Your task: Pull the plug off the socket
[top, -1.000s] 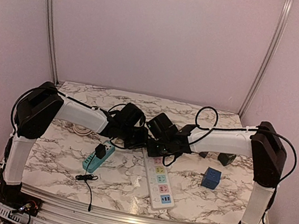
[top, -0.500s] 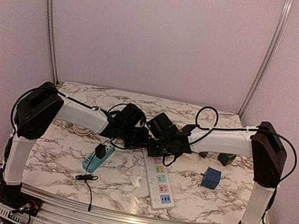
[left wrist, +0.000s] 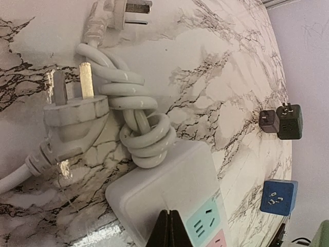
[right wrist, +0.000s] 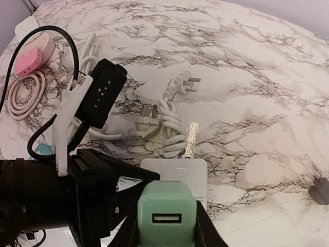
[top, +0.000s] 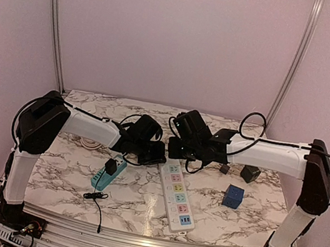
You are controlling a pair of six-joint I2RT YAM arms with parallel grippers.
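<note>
The white power strip [top: 178, 197] lies mid-table with coloured sockets; its far end shows in the left wrist view [left wrist: 169, 185] and the right wrist view [right wrist: 177, 172]. My left gripper [left wrist: 170, 213] is shut, its tips resting on the strip's far end, as the top view [top: 157, 157] also shows. My right gripper [right wrist: 167, 229] is shut on a mint-green USB plug [right wrist: 167, 211] and holds it above the strip's far end, clear of the sockets. In the top view the right gripper [top: 181, 148] hides the plug.
Coiled white cables with loose plugs [left wrist: 136, 116] lie just beyond the strip. A teal strip with a black plug [top: 109, 172] sits to the left, with a black cord [top: 97, 198] near it. A blue cube adapter [top: 232, 196] and dark adapters [top: 249, 174] lie to the right. A pink plug [right wrist: 33, 51] lies far left.
My right gripper has risen and drawn back from the strip's far end with the green plug in it; the right arm has stretched out. My left gripper has stayed on the strip.
</note>
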